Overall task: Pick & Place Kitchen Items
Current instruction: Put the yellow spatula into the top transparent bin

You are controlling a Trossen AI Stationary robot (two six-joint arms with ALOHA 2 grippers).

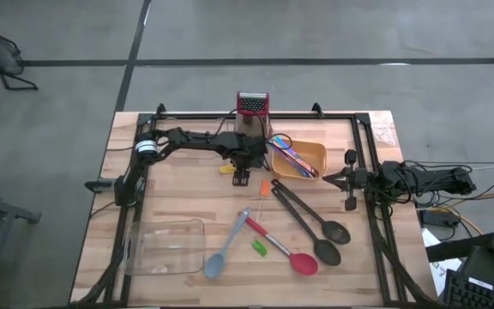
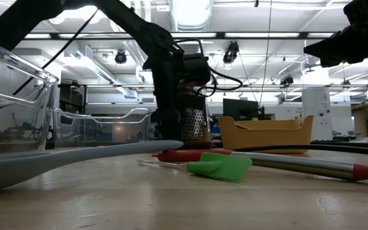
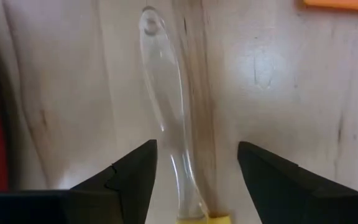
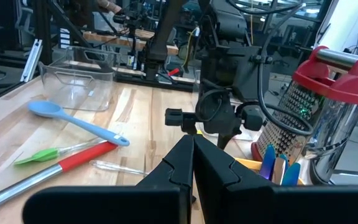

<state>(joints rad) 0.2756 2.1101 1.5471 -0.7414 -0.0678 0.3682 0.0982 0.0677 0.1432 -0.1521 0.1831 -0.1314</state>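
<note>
Left wrist view, clear stick (image 3: pixel 166 118) between open left hand (image 3: pixel 194 180) (2 fingers)

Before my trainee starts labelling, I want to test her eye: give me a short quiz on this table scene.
1. True or false: the left gripper is open above a clear-handled utensil.
2. Where do the blue and purple sticks lie? A) clear tray B) orange bowl C) bare table
3. Fill in: the right gripper is ____.

Key: 1 true; 2 B; 3 shut
</note>
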